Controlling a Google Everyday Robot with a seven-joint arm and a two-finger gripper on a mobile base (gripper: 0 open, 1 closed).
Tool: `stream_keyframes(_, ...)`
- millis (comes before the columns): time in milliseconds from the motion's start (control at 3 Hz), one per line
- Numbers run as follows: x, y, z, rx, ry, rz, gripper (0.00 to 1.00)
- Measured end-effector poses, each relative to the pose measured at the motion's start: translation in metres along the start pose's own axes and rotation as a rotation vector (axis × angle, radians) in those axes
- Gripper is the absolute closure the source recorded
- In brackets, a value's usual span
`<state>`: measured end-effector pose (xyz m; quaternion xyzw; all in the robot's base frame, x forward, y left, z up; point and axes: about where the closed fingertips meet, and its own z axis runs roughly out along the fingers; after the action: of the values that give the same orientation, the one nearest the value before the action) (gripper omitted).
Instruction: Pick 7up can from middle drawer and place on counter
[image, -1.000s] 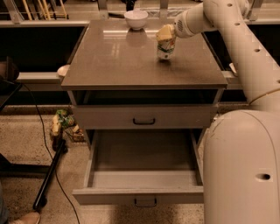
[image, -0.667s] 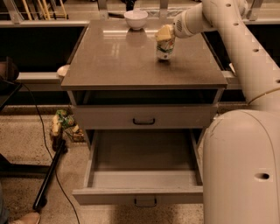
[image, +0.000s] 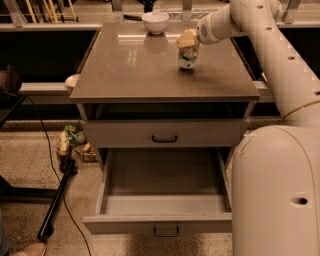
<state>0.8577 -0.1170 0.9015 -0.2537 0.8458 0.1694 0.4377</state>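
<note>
The pincer (image: 187, 40) is capping the upright 7up can (image: 187, 60), at its six o'clock on the surface (image: 130, 70); grip state unclear.

End effector (image: 187, 41) atop 7up can (image: 187, 60), white bowl (image: 155, 22) behind — counter (image: 135, 75) front open

The 7up can (image: 187, 60) stands upright on the counter (image: 130, 75), the gripper (image: 187, 40) at its top. A white bowl (image: 155, 21) sits behind; the middle drawer (image: 165, 175) hangs open.
</note>
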Motion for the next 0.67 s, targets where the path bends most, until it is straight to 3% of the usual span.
stream_keyframes(333,0.0004,0.0018,0.0017,-0.005,0.001,-0.005,0.13)
stream_keyframes(667,0.0004,0.0032,0.0027,-0.009,0.002,-0.009,0.00)
